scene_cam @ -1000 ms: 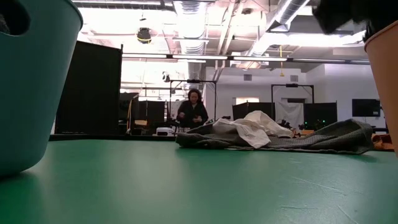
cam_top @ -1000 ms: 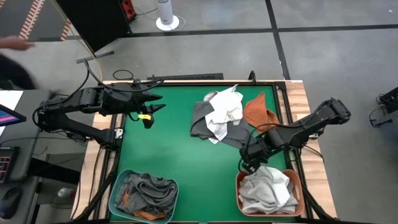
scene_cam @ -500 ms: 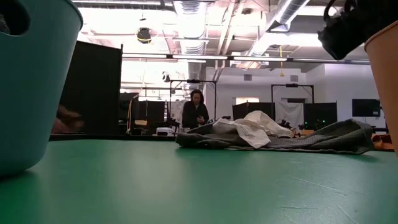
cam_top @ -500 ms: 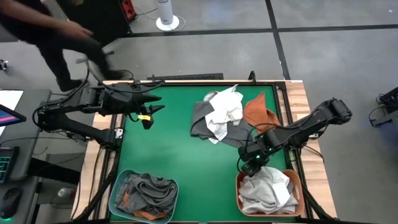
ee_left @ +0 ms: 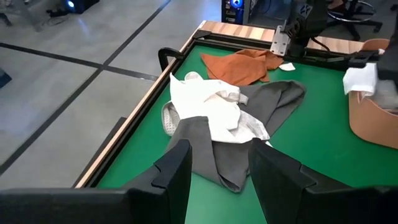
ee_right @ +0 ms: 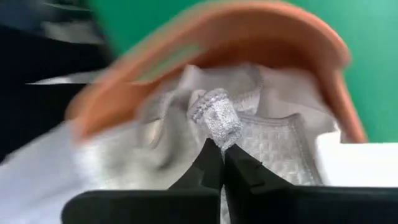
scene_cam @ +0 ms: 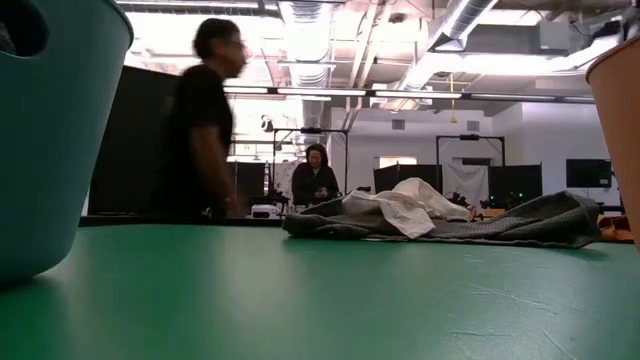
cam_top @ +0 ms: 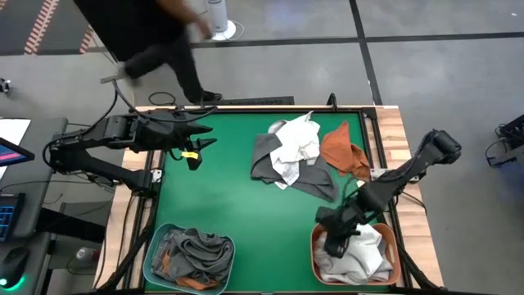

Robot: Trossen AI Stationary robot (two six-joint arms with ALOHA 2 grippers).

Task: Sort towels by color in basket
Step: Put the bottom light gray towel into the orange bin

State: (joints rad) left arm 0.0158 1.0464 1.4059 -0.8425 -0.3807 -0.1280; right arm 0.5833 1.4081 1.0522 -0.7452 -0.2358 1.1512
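Right now, the right end effector point(cam_top: 334, 243) sits pinched on a light towel point(ee_right: 217, 118) in the orange basket point(cam_top: 315, 246).
Best let go low, inside the rim; the left end effector point(cam_top: 201, 141) waits half-open.

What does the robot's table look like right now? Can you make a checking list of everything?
Surface: green mat, wooden edges.
Job's things: mixed towel pile of dark grey, white and rust orange at the far side; teal basket holds grey and orange towels; orange basket holds pale towels.
Clutter: nothing seen.
Grippers: right gripper shut on pale towel over the orange basket; left gripper open, empty, waiting at the table's left edge.
Cables: black cable behind the table.
Surroundings: walking person beyond the far edge; another person farther back.
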